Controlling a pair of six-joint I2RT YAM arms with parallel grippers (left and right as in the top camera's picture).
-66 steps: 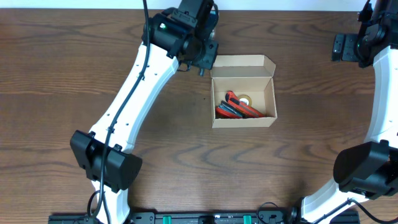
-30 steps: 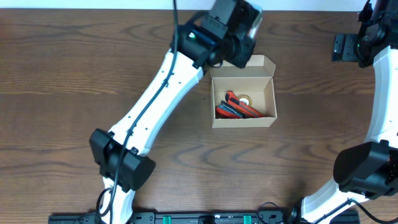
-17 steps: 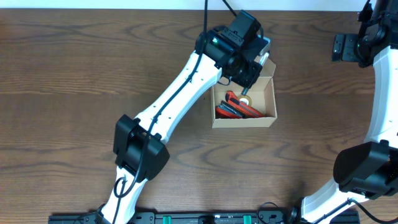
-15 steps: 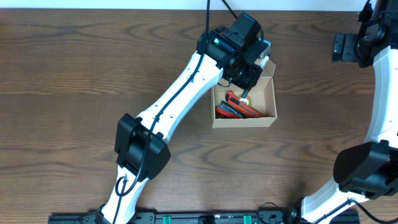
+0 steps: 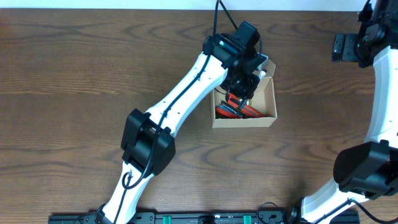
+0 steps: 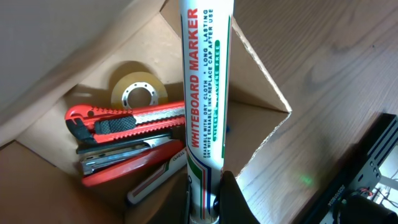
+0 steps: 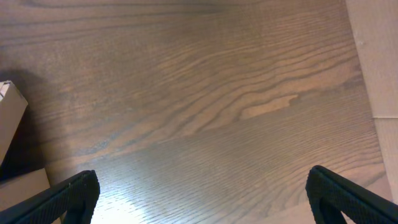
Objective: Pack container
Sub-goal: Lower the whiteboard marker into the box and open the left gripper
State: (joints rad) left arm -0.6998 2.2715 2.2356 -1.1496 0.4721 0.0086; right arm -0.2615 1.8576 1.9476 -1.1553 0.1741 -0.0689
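Well, my left gripper (image 6: 208, 202) hangs over the container (image 5: 244, 122), jaws pinching a whiteboard marker (image 6: 206, 93) whose white barrel runs out from my fingers across the open top. The container is a plain tan cardboard box with unmarked sides and its lid flap (image 5: 268, 64) folded back, sitting on the wooden table (image 5: 74, 74) a little right of the middle. Inside lie a tape roll (image 6: 138, 90), a red utility knife (image 6: 130, 119) and another red tool (image 6: 134, 165). Far right, my right gripper (image 7: 205, 190) hovers over the wood, jaws spread wide, well apart from the box.
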